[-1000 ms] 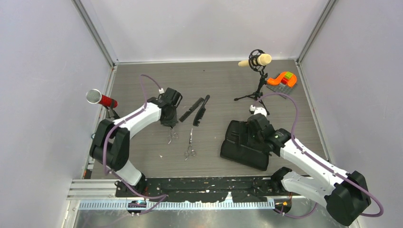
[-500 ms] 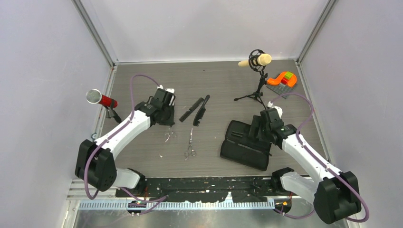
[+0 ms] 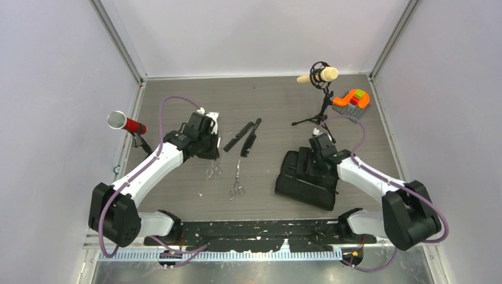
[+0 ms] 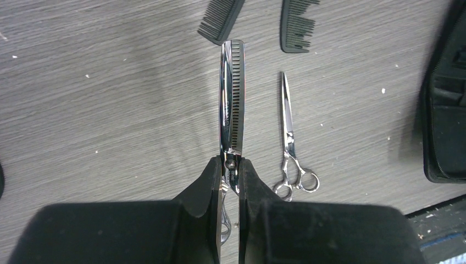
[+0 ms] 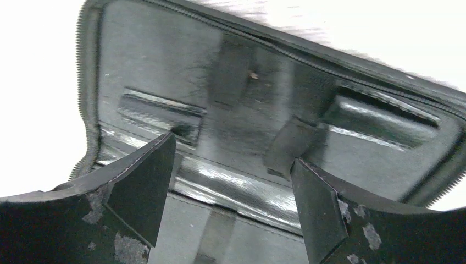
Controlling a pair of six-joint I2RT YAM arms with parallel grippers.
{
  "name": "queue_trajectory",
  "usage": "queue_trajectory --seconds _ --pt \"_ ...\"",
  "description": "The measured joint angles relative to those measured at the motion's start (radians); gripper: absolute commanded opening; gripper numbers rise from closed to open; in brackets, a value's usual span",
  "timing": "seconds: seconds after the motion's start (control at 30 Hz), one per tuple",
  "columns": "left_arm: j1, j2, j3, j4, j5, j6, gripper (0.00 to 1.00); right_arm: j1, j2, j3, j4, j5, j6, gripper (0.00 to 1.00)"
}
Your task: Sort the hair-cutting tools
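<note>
- Left wrist view: left gripper (image 4: 231,164) was clenched on toothed scissors (image 4: 229,110), blades pointing to 12 o'clock.
- Plain scissors (image 4: 288,137) lay at their 3 o'clock; combs (image 4: 220,19) at 12.
- Right gripper (image 5: 233,151) gaped, released, over the open case (image 5: 247,82).

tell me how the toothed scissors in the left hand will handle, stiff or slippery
Likely stiff: the scissors look like metal and jut straight out of the left hand. Probably slippery, since the hand pinches thin polished metal near the pivot screw. They might swivel in that grip, as most of the blade length lies beyond it.
</note>
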Motion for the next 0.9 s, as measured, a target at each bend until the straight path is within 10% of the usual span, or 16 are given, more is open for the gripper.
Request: queue_trajectory --seconds 0.53,0.9 --pt "-0.035 -0.059 -0.051 0.03 0.094 -0.005 0.0 0.222 0.154 0.136 0.149 -0.148 -0.024 0.84" --pt "-0.183 -0.059 -0.043 0.056 0.111 0.031 0.0 0.223 -0.109 0.135 0.26 -0.306 0.011 0.82"
